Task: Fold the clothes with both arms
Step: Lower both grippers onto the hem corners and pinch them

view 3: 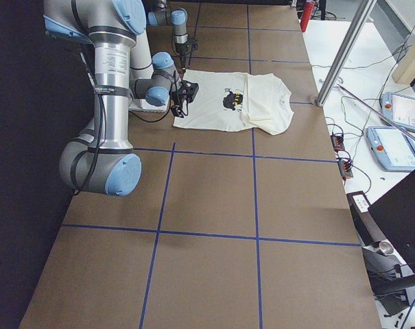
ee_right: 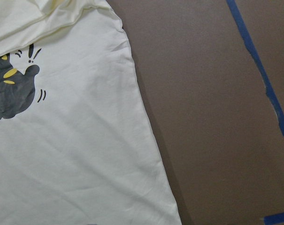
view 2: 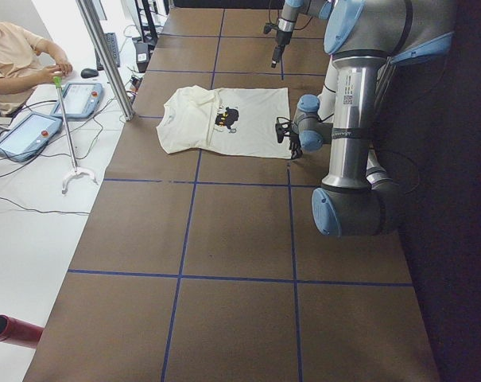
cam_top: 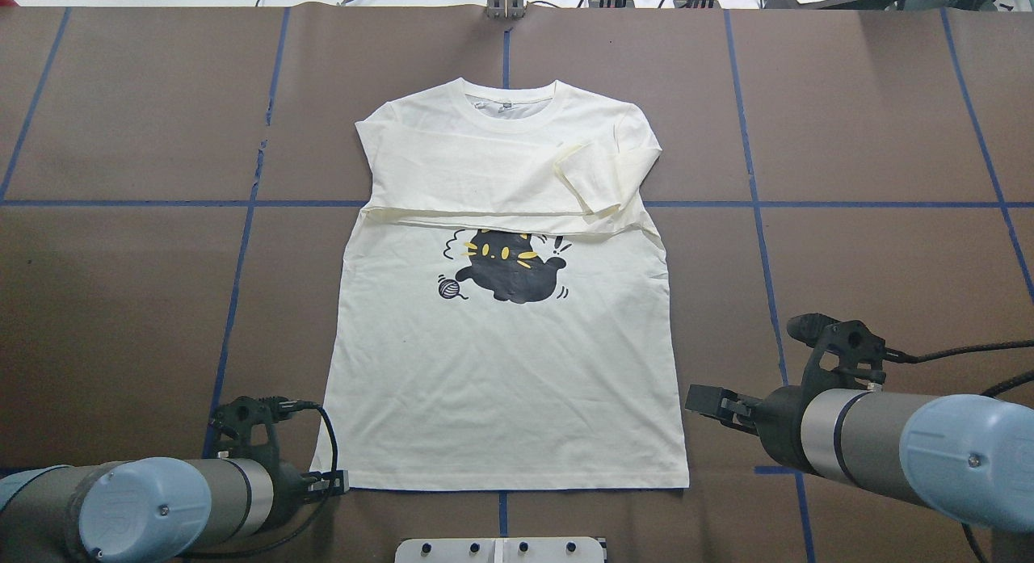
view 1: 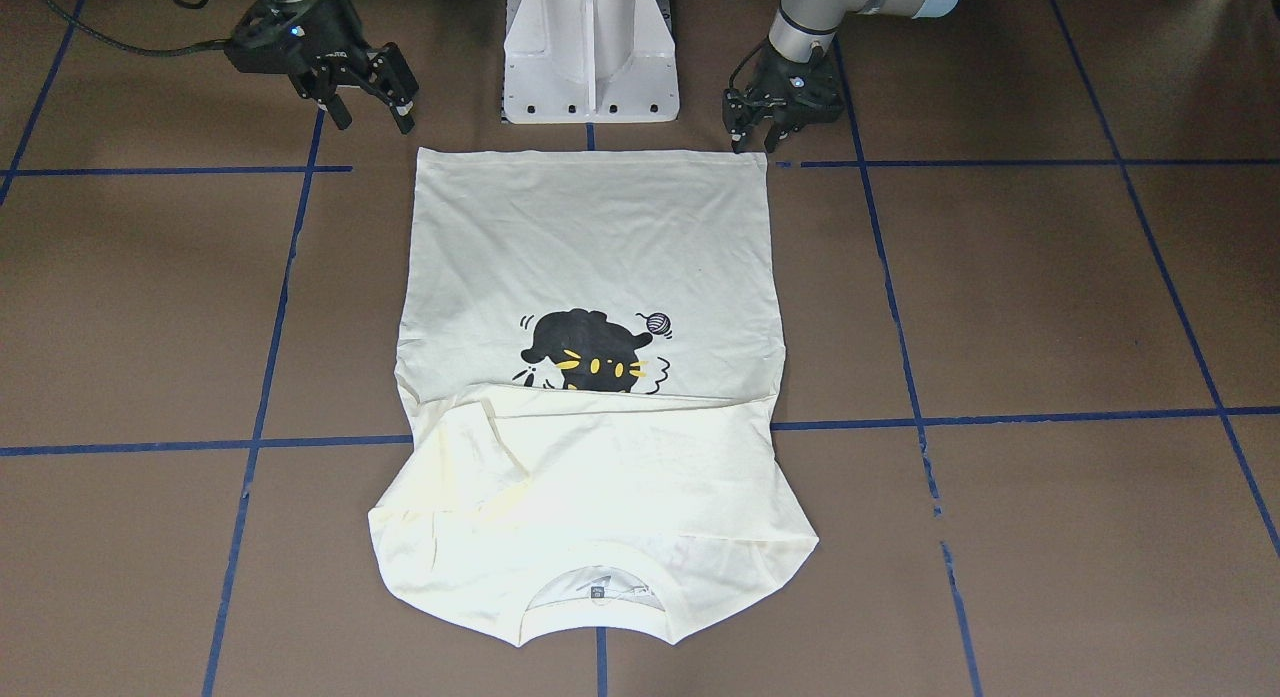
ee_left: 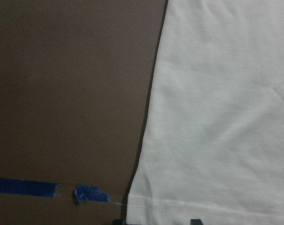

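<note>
The cream T-shirt (view 1: 590,247) (cam_top: 501,385) lies flat on the brown table with the black cat graphic (cam_top: 505,264) facing up. Its sleeves are folded across the chest below the collar (cam_top: 509,111), and the hem is toward the robot. My left gripper (cam_top: 333,482) (view 1: 752,142) is low at the hem's left corner. It is open, and in the left wrist view two dark fingertips straddle the hem edge (ee_left: 179,208). My right gripper (view 1: 372,112) (cam_top: 711,401) hovers open just off the shirt's right side, above the hem corner and apart from the cloth (ee_right: 76,140).
The white pedestal base (view 1: 590,57) stands just behind the hem. Blue tape lines (cam_top: 751,199) grid the brown table. Off the far side are a metal post (view 2: 105,56), control tablets (view 2: 29,131) and a seated person (view 2: 13,56).
</note>
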Action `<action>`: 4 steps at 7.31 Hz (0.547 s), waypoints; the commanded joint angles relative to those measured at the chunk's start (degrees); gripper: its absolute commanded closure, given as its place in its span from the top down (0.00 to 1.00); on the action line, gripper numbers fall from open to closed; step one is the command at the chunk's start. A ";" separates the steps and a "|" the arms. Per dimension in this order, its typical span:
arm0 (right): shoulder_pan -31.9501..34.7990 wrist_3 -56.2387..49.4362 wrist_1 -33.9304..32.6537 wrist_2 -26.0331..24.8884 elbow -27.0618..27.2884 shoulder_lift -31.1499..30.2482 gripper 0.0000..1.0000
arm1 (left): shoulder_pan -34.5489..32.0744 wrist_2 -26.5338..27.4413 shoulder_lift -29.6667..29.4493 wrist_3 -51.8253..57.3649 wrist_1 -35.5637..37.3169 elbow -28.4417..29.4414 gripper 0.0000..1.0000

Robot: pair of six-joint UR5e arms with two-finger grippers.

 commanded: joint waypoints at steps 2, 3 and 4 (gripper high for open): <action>0.00 0.00 0.00 -0.04 0.00 0.02 0.95 | -0.63 0.16 -0.28 -0.96 0.00 0.91 0.54; 0.00 0.00 0.00 -0.04 0.00 0.02 0.95 | -0.81 0.16 -0.28 -0.96 0.00 1.17 0.53; 0.00 0.00 0.00 -0.04 0.00 0.02 0.95 | -1.16 0.16 -0.37 -0.96 0.00 1.09 0.43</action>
